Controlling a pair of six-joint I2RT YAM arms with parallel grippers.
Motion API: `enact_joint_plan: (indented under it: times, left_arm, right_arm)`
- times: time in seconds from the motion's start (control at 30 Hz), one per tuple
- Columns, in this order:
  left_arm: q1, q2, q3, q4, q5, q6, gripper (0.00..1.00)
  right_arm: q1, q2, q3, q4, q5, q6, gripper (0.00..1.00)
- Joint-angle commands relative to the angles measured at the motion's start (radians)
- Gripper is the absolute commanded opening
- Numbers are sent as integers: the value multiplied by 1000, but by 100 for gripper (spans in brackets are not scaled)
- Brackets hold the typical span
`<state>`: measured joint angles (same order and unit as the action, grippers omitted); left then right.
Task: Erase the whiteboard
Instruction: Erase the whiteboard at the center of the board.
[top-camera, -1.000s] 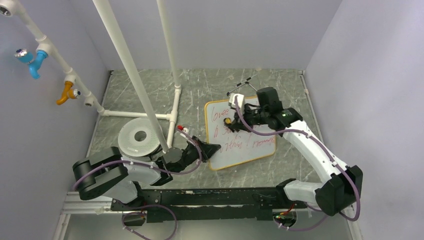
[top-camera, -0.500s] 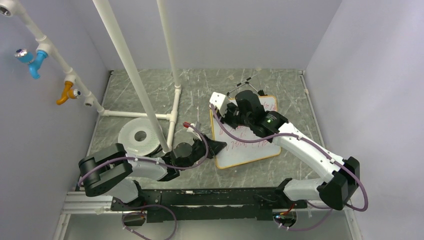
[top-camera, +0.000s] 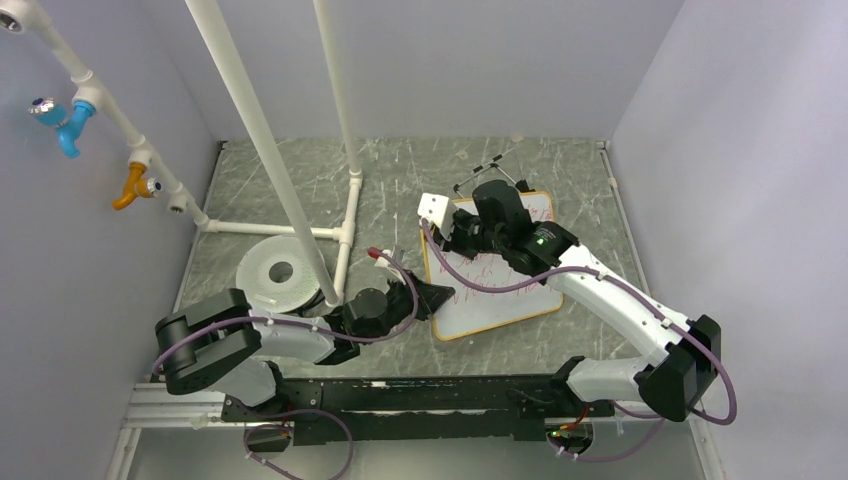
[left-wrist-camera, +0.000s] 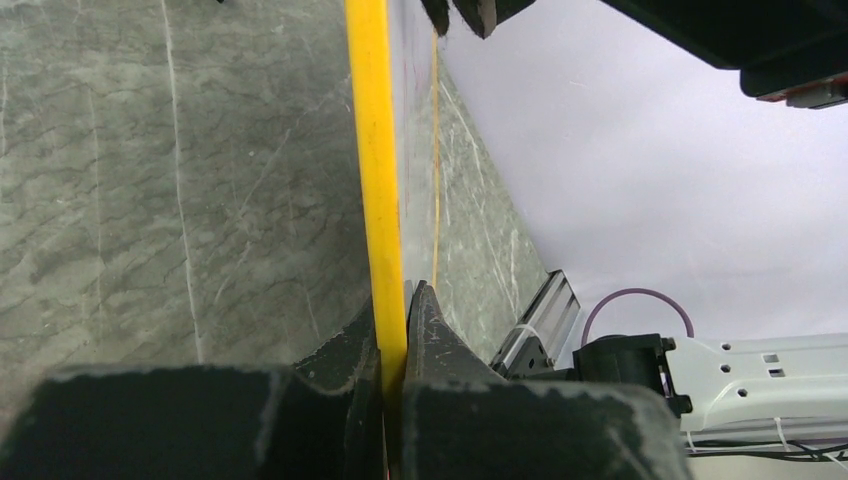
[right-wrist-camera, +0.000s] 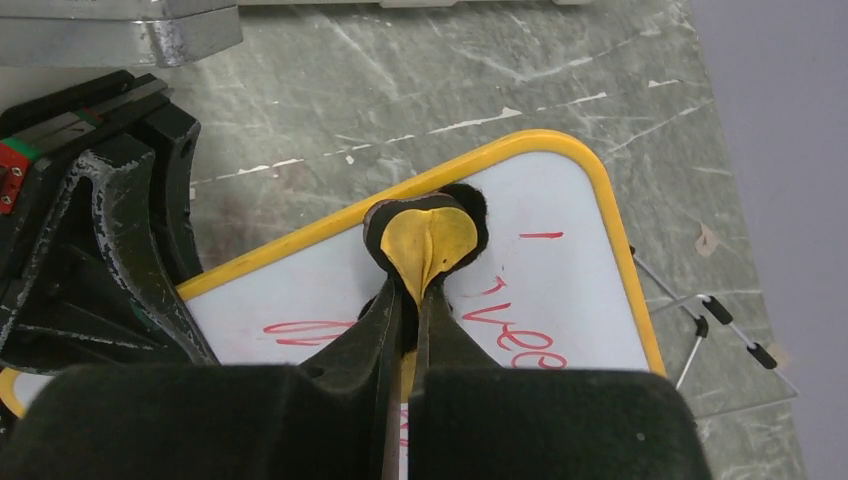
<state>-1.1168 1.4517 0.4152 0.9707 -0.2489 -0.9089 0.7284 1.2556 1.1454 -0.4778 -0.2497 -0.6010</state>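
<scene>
Right wrist view: the whiteboard (right-wrist-camera: 560, 290) is held up above the worktop (right-wrist-camera: 400, 80); we judge it light, stiff and slick, best held by its frame (left-wrist-camera: 378, 150), where our left tool (left-wrist-camera: 392, 300) is clamped; our right tool (right-wrist-camera: 410, 300) pinches a yellow eraser pad (right-wrist-camera: 430, 240).

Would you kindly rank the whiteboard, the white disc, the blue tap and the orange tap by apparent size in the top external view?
1. whiteboard
2. white disc
3. blue tap and orange tap: look alike
</scene>
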Motion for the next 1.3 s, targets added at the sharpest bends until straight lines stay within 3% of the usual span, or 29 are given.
enact_joint_plan:
  times: [0.0, 0.13, 0.33, 0.4, 0.57, 0.63, 0.8, 0.9, 1.1, 1.27]
  left_arm:
    - [-43, 11, -1, -266, 46, 263, 0]
    - [-55, 6, 5, -282, 24, 296, 0]
    - [-71, 13, 11, -294, 7, 325, 0]
    - [-71, 13, 1, -273, 1, 325, 0]
    - [-72, 7, -2, -269, -5, 339, 0]
    - [-72, 8, -5, -259, -1, 339, 0]
    - [-72, -1, -37, -208, -2, 323, 0]
    - [-72, -13, -42, -210, -9, 312, 0]
    - [-72, -42, -46, -227, -33, 288, 0]
    - [-71, -48, -46, -227, -35, 292, 0]
  right_arm:
    - [-5, 14, 27, 19, 2, 95, 0]
    - [-53, 29, 64, 131, 204, 250, 0]
    - [-78, 37, 50, 153, 241, 270, 0]
    - [-84, 37, 52, 111, 178, 231, 0]
    - [-73, 42, 67, -49, -225, 81, 0]
    - [-71, 56, 97, -78, -291, 78, 0]
    - [-130, 45, 58, 70, -6, 229, 0]
    - [-216, 18, 10, 93, -13, 242, 0]
    - [-194, -24, -79, -17, -317, 78, 0]
    - [-151, -24, -81, -81, -423, -5, 0]
